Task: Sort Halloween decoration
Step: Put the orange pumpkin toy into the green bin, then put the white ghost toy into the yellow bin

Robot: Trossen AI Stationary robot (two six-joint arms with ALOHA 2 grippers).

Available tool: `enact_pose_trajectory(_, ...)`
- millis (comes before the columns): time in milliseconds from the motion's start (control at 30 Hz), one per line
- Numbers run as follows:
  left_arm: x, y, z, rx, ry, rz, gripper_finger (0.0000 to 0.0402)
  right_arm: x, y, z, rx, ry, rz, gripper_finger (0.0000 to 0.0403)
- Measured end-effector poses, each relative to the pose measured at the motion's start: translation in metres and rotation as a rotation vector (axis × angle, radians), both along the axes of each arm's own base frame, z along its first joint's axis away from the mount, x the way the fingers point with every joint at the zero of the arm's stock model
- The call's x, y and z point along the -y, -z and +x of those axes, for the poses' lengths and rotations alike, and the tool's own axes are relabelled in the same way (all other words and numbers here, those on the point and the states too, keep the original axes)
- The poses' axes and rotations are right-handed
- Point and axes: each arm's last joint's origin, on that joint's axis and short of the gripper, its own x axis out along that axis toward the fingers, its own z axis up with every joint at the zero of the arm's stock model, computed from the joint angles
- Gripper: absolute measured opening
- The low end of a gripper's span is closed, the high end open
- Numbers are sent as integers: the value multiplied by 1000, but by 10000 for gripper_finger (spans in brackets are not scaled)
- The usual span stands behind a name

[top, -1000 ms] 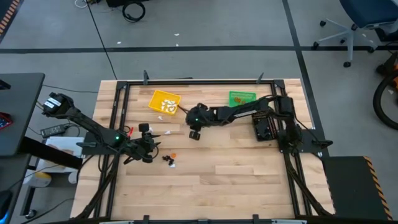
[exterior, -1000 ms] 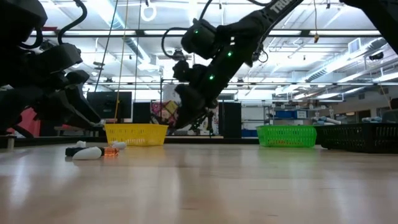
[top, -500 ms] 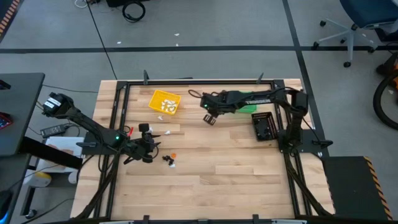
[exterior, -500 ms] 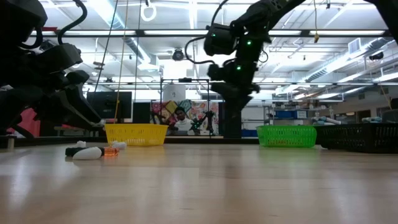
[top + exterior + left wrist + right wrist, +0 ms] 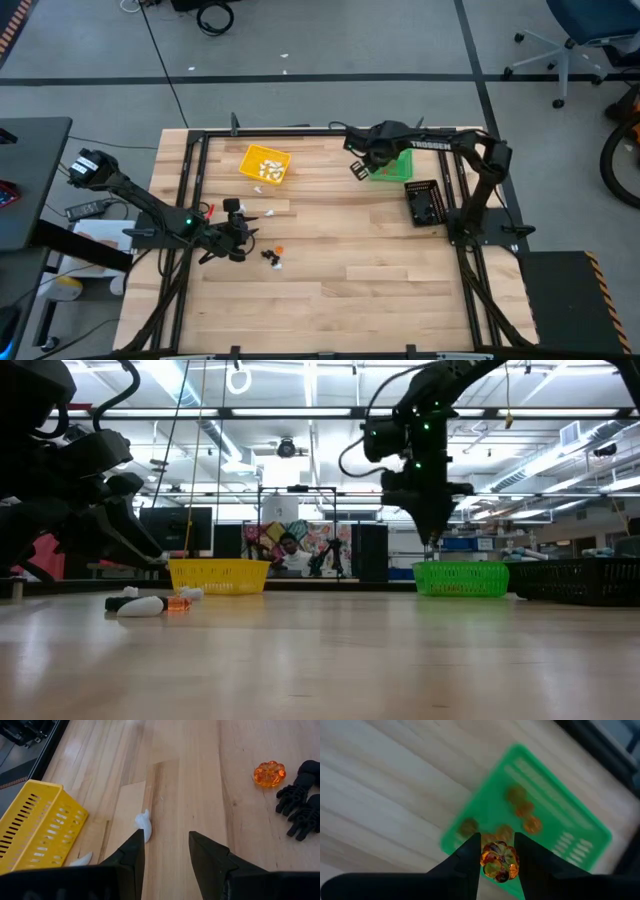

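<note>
Since a second ago, your right gripper swung from mid-table to the green bin. Low view: it hung above that bin. Its wrist showed fingers clamped on an orange pumpkin. Your left gripper stood apart beside a white trinket.

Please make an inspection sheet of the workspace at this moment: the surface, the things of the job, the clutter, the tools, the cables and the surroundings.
Surface: wooden table in a black frame.
Job's things: orange pumpkin trinket held over the green bin, which holds other orange pieces; white pieces in the yellow bin; black bin beside the green one; loose white pieces, orange pumpkin and black pieces on the table.
Clutter: nothing seen.
Tools: right tool shut on the orange pumpkin trinket; left tool open, low over the table near a loose white piece.
Cables: black cable on the floor.
Surroundings: office chair; a person far behind.
</note>
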Motion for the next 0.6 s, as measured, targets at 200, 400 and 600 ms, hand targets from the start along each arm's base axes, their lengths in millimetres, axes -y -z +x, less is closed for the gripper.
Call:
enact_pose_trajectory(200, 0, 0, 0, 4, 0, -2, 128, 19, 2, -20, -77, 74, 67, 113)
enact_pose_trajectory(400, 0, 0, 0, 4, 0, -2, 128, 32, 2, -28, -79, 52, 97, 118)
enact_pose_trajectory(600, 0, 0, 0, 3, 0, -2, 128, 37, 3, -31, -66, 7, 153, 151)
